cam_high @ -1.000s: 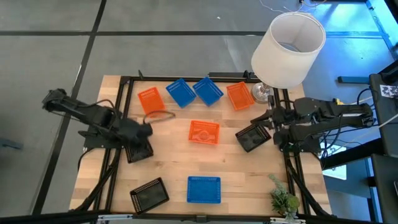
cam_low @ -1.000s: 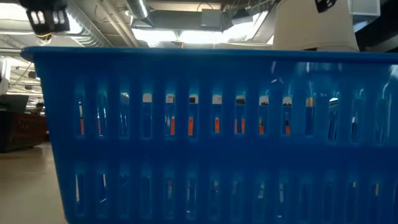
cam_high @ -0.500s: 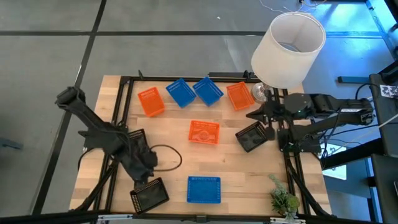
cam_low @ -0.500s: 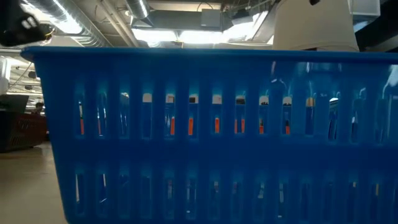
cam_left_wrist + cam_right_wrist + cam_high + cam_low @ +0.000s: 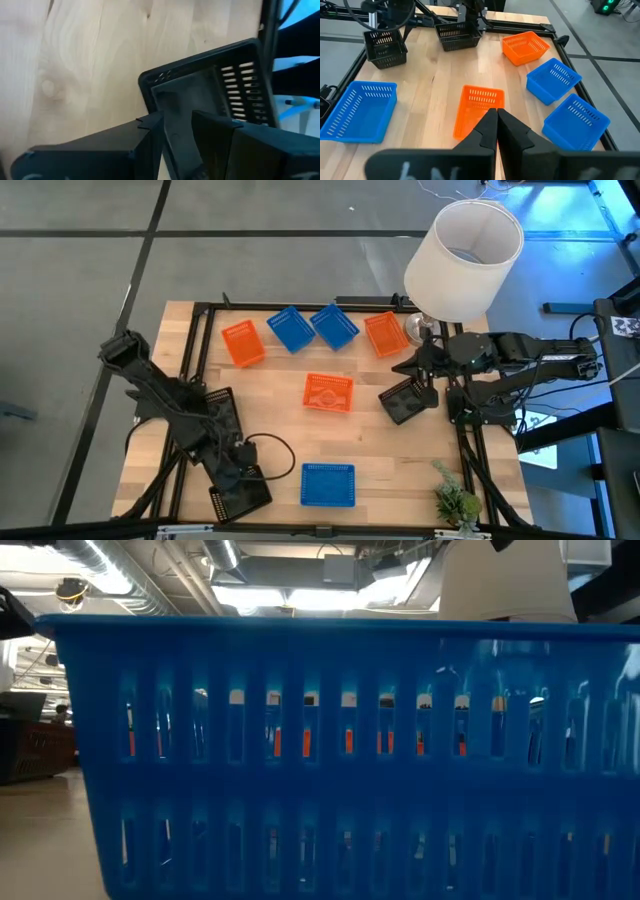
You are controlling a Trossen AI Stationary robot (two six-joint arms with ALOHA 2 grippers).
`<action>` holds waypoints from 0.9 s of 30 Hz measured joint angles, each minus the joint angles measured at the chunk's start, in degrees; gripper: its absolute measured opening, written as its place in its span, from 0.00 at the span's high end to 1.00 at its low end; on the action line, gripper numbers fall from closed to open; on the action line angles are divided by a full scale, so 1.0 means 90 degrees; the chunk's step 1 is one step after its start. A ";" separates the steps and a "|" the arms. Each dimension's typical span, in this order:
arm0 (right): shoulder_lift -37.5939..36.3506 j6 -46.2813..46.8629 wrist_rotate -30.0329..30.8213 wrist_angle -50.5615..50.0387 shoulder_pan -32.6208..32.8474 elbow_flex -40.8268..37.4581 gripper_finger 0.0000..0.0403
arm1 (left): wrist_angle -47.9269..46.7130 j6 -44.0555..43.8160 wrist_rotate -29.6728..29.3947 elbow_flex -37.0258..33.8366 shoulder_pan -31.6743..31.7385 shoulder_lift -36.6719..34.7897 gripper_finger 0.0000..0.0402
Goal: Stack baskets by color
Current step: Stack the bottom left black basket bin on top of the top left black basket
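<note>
My left gripper (image 5: 240, 470) is open, low over a black basket (image 5: 240, 493) at the table's near left. In the left wrist view one finger (image 5: 150, 142) stands outside the basket's (image 5: 210, 85) end wall and one inside; no touch shows. A second black basket (image 5: 222, 412) sits farther back on the left. My right gripper (image 5: 412, 372) hangs shut above a third black basket (image 5: 405, 400) at the right. Three orange baskets (image 5: 328, 392) (image 5: 240, 342) (image 5: 380, 333) and three blue ones (image 5: 328, 485) (image 5: 290, 328) (image 5: 335, 325) lie singly on the wood.
A large white lampshade (image 5: 465, 250) stands at the far right corner, a small green plant (image 5: 455, 500) at the near right. Black frame rails (image 5: 300, 305) border the table. A loose cable loop (image 5: 268, 455) trails beside my left gripper. The near blue basket (image 5: 320, 760) fills the low view.
My left gripper has swung from beside the left black basket toward the table's near edge and down, ending over the near-left black basket, its cable loop trailing along. No basket has shifted.
</note>
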 joint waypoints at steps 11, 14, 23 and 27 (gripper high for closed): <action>-0.0002 0.0004 -0.0036 0.0009 0.0000 0.0000 0.97 | -0.0007 -0.0001 -0.0025 0.0123 0.0002 0.0096 0.77; -0.0002 0.0005 -0.0036 0.0009 0.0000 0.0000 0.97 | -0.0010 -0.0008 -0.0025 0.0177 0.0002 0.0096 0.77; -0.0002 0.0005 -0.0036 0.0009 0.0000 0.0000 0.97 | -0.0722 -0.0718 -0.0058 0.0180 0.0002 0.0094 0.77; -0.0002 0.0006 -0.0038 0.0007 0.0000 0.0000 0.97 | -0.0572 -0.0829 -0.0094 0.0180 0.0002 0.0094 0.77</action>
